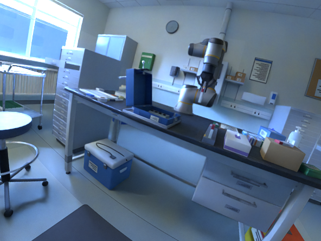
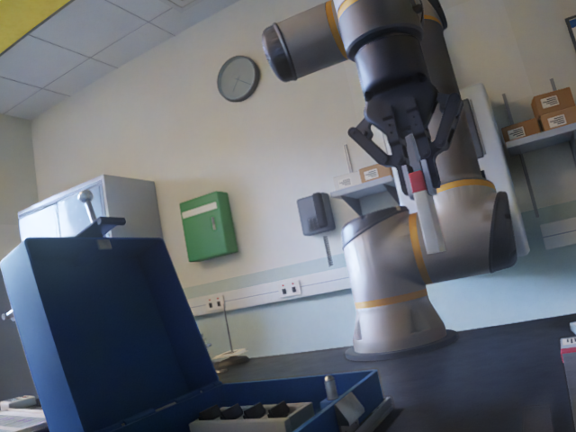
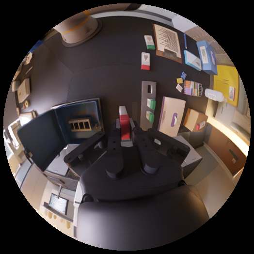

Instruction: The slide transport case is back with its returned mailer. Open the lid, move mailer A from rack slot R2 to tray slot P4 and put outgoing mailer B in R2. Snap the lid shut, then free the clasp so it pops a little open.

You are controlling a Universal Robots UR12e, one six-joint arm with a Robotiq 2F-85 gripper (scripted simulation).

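Note:
The blue transport case (image 1: 151,114) stands on the bench with its lid (image 1: 138,86) upright and open, left of the grey tray (image 1: 210,133). The rack (image 2: 251,415) inside the case shows several dark slots, and all look empty (image 3: 80,124). The tray (image 3: 148,104) holds two green-capped mailers and has an empty slot at its far end. Another red-ended mailer (image 3: 145,61) lies flat on the bench beyond the tray. My gripper (image 2: 418,183) hangs high above the bench between case and tray. It is closed on a white mailer with a red end (image 2: 425,214), which hangs downward (image 1: 201,93) (image 3: 124,121).
The arm's base (image 1: 187,99) stands just behind the gripper. Right of the tray sit a white and purple box (image 1: 236,142), a cardboard box (image 1: 282,153), a sanitiser bottle (image 1: 295,136) and a clipboard (image 3: 167,42). Papers and tape lie at the bench's left end.

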